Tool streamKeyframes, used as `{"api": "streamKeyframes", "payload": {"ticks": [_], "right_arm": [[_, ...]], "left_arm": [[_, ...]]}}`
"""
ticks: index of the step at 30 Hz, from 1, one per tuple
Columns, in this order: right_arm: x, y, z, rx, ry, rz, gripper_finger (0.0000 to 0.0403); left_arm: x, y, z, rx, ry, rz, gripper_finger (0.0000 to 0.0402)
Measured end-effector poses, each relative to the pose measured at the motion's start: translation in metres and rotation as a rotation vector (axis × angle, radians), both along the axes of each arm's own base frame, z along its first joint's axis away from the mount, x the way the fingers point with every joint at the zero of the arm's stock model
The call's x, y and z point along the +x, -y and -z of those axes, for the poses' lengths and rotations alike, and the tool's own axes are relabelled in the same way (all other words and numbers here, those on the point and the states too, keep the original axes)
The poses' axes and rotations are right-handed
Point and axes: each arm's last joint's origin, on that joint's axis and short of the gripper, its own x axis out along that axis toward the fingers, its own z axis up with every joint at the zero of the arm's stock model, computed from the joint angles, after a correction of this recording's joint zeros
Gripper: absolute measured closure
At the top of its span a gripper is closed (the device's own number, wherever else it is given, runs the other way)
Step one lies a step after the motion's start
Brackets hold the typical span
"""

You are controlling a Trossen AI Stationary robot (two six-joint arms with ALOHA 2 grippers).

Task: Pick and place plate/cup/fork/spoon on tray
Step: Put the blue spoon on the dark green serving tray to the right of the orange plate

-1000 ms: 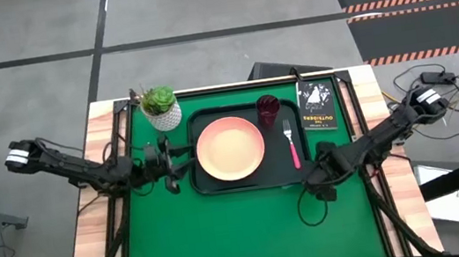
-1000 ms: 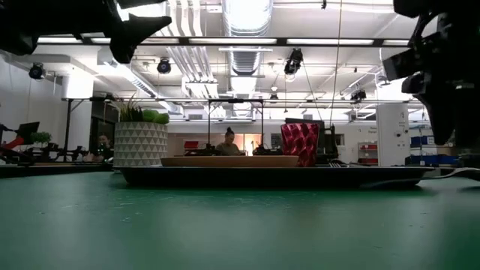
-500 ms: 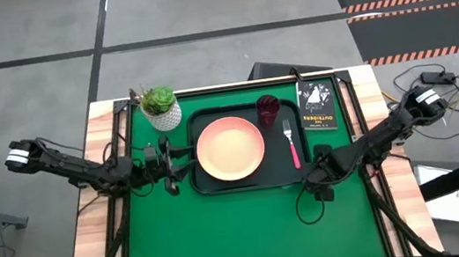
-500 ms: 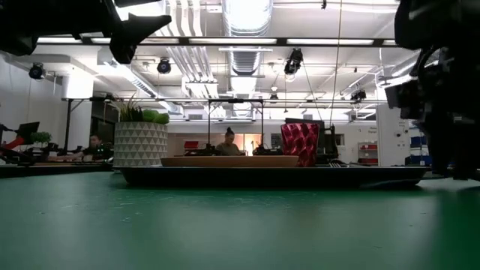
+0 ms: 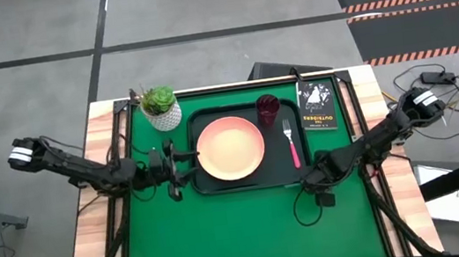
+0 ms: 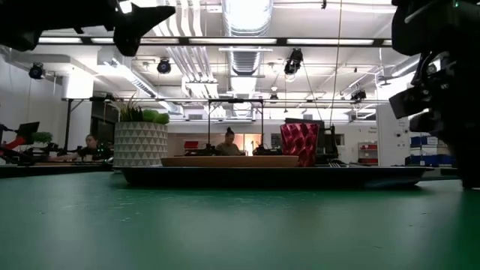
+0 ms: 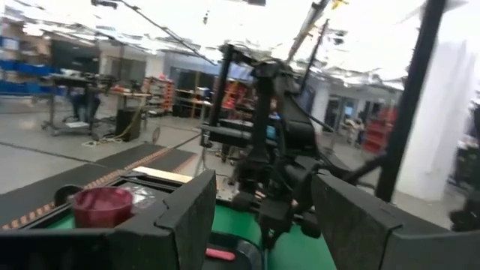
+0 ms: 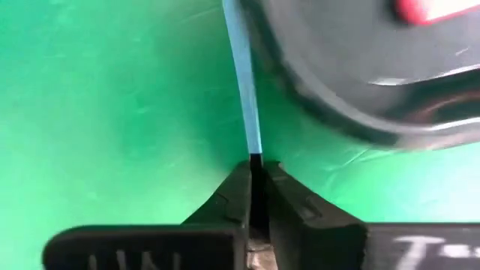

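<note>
The salmon-pink plate (image 5: 230,149), the maroon cup (image 5: 268,108) and the pink-handled fork (image 5: 292,147) lie on the dark tray (image 5: 211,187). The spoon shows only in the right wrist view, as a light blue handle (image 8: 244,90) on the green mat beside the tray's rounded rim (image 8: 337,97). Its bowl is out of view. My right gripper (image 5: 313,190) stands at the tray's near right corner, shut on that handle. My left gripper (image 5: 185,164) hovers open at the tray's left rim with nothing between its fingers (image 7: 187,217). My right gripper pinches the spoon's blue handle (image 8: 254,150) between its two fingers, at the end of the stretch that shows. The fingers come from above, pointing down at the mat. The handle runs away from them alongside the tray's rim; whether it is lifted I cannot tell.
A white pot with a green plant (image 5: 161,106) stands at the tray's far left corner. A small black booklet (image 5: 317,105) lies to the tray's right. The green mat (image 5: 226,235) stretches bare toward the near edge. People sit in the room beyond the table.
My left gripper has barely moved, staying at the tray's left rim. My right gripper has shifted a little toward the near edge and the left, staying at the tray's near right corner.
</note>
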Motion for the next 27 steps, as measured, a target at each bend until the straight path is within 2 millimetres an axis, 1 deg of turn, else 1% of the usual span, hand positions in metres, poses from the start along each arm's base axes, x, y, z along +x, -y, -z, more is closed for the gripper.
{"api": "streamKeyframes", "payload": {"ticks": [3, 6, 9, 10, 12, 16, 19, 23, 27], "right_arm": [[-0.001, -0.002, -0.003, 0.071, -0.024, 0.047, 0.0388], [0.000, -0.006, -0.010, 0.189, -0.036, 0.080, 0.0391], [0.002, -0.010, -0.017, 0.290, -0.032, 0.139, 0.0392], [0.004, -0.012, -0.020, 0.329, -0.007, 0.150, 0.0392], [0.012, -0.017, -0.027, 0.414, 0.097, 0.145, 0.0392], [0.035, -0.027, -0.042, 0.536, 0.383, 0.109, 0.0393], [0.050, -0.027, -0.052, 0.582, 0.556, 0.106, 0.0393], [0.058, -0.022, -0.057, 0.601, 0.637, 0.127, 0.0392], [0.060, -0.015, -0.058, 0.608, 0.640, 0.181, 0.0391]], "left_arm": [[0.009, 0.008, -0.002, 0.022, -0.021, 0.029, 0.0201], [0.021, 0.018, -0.003, 0.061, -0.048, 0.050, 0.0201], [0.034, 0.030, 0.002, 0.123, -0.089, 0.091, 0.0201], [0.038, 0.034, 0.005, 0.143, -0.107, 0.103, 0.0201], [0.047, 0.043, 0.010, 0.179, -0.140, 0.122, 0.0201], [0.069, 0.060, 0.021, 0.241, -0.197, 0.147, 0.0201], [0.086, 0.072, 0.025, 0.304, -0.223, 0.156, 0.0201], [0.113, 0.086, 0.023, 0.365, -0.239, 0.155, 0.0201], [0.135, 0.096, 0.021, 0.445, -0.332, 0.162, 0.0201]]}}
